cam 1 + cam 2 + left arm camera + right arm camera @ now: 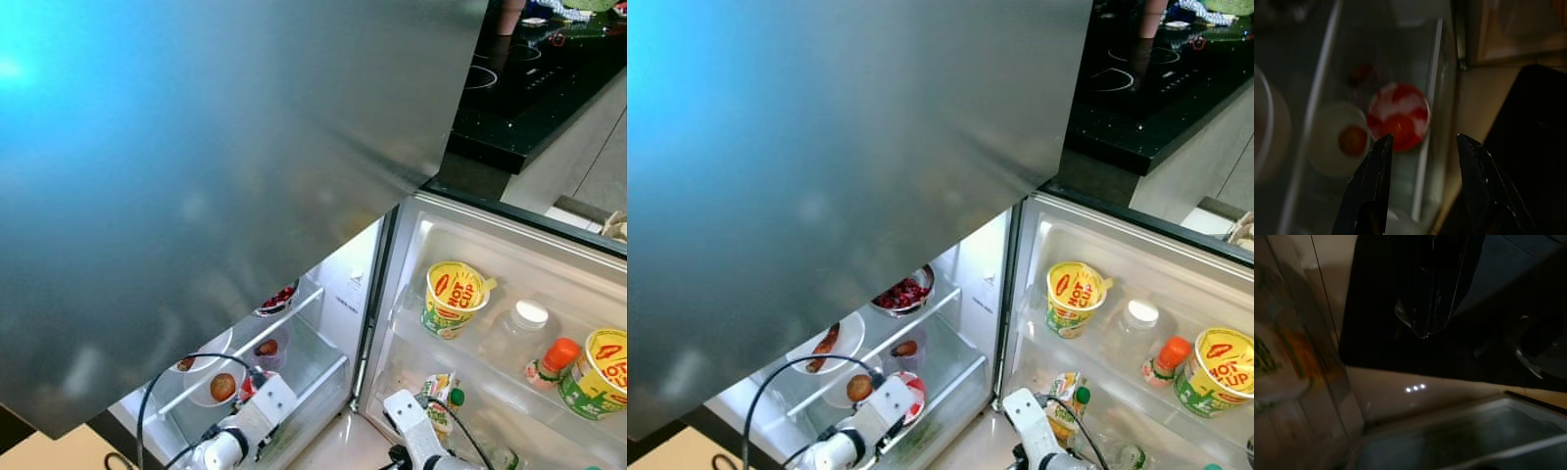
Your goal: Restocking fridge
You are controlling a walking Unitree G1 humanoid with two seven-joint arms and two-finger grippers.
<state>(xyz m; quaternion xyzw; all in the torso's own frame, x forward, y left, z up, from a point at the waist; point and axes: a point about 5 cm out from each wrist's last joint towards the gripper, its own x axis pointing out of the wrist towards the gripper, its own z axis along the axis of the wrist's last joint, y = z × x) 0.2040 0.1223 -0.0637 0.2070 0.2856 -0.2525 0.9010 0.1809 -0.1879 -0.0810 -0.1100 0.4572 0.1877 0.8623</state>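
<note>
"HOT CUP" noodle cup (455, 297) on fridge door shelf (490, 357), beside clear bottle (519, 331).

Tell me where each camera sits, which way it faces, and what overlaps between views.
Left and right eye views: on the head, looking down past the grey fridge door into the open fridge; both forearms show at the bottom edge.
Left wrist view: along the open left gripper, down at a red-and-white bowl and a plate on a shelf.
Right wrist view: dark and blurred, one finger above the floor by the door bin.
Shared: the bowl also appears in the right eye view.
</note>
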